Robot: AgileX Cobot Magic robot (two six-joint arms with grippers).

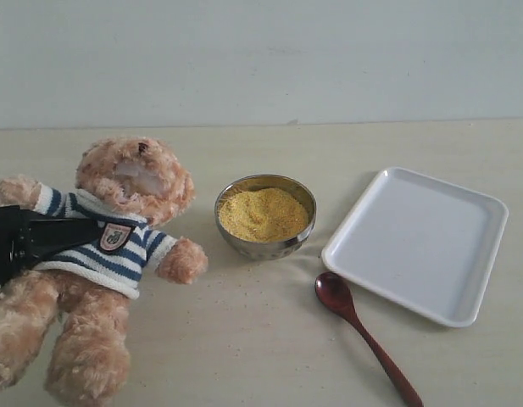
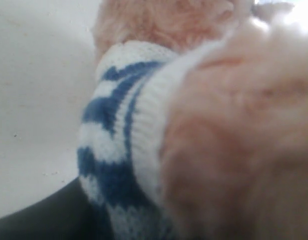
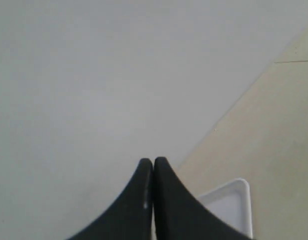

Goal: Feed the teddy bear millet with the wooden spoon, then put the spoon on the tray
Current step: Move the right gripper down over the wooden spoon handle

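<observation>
Pale desk [image 1: 244, 356] meets a grey wall. From the left edge the left claw [image 1: 75, 233] reaches in roughly level and pinches the teddy bear [image 1: 134, 182] at its striped shirt (legs sprawled toward the camera). The right claw [image 3: 153, 162], tips pressed together, is held roughly level, well above the desk. The wooden spoon [image 1: 334, 295] lies on the desk just beside the tray, near the steel bowl [image 1: 265, 248] of millet [image 1: 263, 214].

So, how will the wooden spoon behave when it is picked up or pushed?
The wooden spoon looks slim and rigid, so it is probably stiff and light. Its glossy surface may slip when gripped. Its rounded head could let it rock if pushed.
</observation>
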